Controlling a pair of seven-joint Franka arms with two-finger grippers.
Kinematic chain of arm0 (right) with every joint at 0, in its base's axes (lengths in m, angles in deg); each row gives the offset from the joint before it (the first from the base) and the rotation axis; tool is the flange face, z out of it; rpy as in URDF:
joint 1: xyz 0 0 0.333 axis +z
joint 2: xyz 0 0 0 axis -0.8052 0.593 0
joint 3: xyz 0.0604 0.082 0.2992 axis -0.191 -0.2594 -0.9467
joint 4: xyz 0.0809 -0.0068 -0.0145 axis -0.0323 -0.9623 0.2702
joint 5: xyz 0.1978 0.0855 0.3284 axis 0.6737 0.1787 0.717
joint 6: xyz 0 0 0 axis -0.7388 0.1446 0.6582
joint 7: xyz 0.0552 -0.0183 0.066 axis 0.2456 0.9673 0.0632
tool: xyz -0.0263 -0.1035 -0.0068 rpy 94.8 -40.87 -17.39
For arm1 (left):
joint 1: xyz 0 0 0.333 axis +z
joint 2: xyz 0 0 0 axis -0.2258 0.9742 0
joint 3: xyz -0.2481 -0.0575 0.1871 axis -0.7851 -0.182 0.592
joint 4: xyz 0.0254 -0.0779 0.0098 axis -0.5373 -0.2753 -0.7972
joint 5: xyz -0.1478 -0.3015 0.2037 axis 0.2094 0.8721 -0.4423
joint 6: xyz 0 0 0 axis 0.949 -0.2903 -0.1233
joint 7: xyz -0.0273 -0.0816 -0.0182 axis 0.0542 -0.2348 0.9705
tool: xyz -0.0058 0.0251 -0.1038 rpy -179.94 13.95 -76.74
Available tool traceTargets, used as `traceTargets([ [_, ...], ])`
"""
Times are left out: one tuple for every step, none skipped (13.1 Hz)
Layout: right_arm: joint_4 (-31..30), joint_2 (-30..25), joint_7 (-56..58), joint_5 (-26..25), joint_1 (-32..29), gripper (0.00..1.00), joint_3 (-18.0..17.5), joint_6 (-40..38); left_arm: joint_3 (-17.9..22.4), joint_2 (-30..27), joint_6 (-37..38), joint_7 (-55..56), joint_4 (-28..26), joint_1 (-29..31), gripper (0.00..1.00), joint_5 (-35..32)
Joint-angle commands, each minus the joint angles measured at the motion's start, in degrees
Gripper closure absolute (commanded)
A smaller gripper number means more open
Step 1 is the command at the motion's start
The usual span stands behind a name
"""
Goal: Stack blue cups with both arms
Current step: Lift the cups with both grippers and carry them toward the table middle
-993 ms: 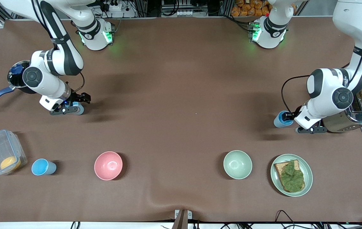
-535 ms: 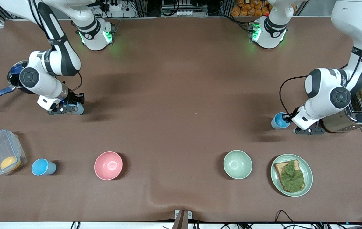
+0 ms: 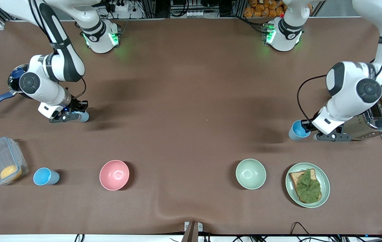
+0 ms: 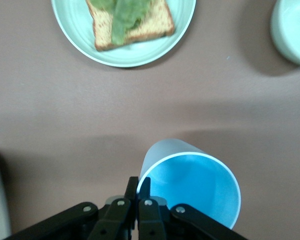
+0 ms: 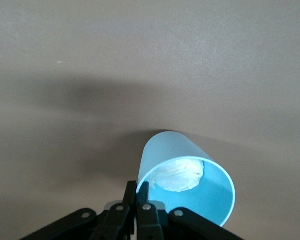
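My left gripper is shut on the rim of a bright sky-blue cup and holds it tilted, well above the table beside the toaster. In the left wrist view its fingertips pinch the cup's wall. My right gripper is shut on the rim of a paler blue cup, low over the table near the pan. In the right wrist view the gripper pinches this cup, which has a whitish patch inside. Another blue cup stands beside the clear container.
A pink bowl, a pale green bowl and a plate with toast and lettuce stand along the near side. A toaster is under the left arm. A clear container and a blue-handled pan are at the right arm's end.
The right gripper has stayed nearly in place and closed on its cup. The left arm's wrist has swung up and its cup has moved slightly lower in the front view.
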Motion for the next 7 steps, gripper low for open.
traceTargets([
  [5.84, 0.56, -6.58, 0.68, 3.78, 1.00, -0.32, -7.71, -2.90, -3.70, 9.92, 6.37, 4.44, 0.47, 1.00, 1.84],
  [7.25, 0.56, -9.13, 0.68, 5.45, 1.00, -0.32, -9.91, -3.43, -3.70, 14.57, 7.96, 7.78, 0.30, 1.00, 2.73],
  [8.31, 0.56, -11.68, 0.85, 6.85, 1.00, -0.32, -11.23, -4.13, -3.61, 18.45, 9.97, 10.68, 0.12, 1.00, 3.60],
  [9.45, 0.56, -14.75, 1.46, 9.04, 1.00, -0.41, -12.90, -5.62, -3.44, 21.10, 12.08, 13.15, 0.21, 1.00, 3.87],
  [11.03, 0.56, -18.70, 2.95, 11.94, 1.00, -0.41, -15.01, -6.42, -3.35, 22.69, 13.84, 14.65, 0.12, 1.00, 4.05],
  [12.44, 0.56, -22.31, 5.31, 14.66, 1.00, -0.41, -15.81, -7.64, -3.17, 22.79, 15.60, 15.45, 0.12, 1.00, 4.05],
  [13.84, 0.74, -26.43, 7.17, 18.26, 1.00, -0.41, -16.08, -8.79, -2.91, 22.79, 17.71, 15.81, 0.03, 1.00, 4.05],
])
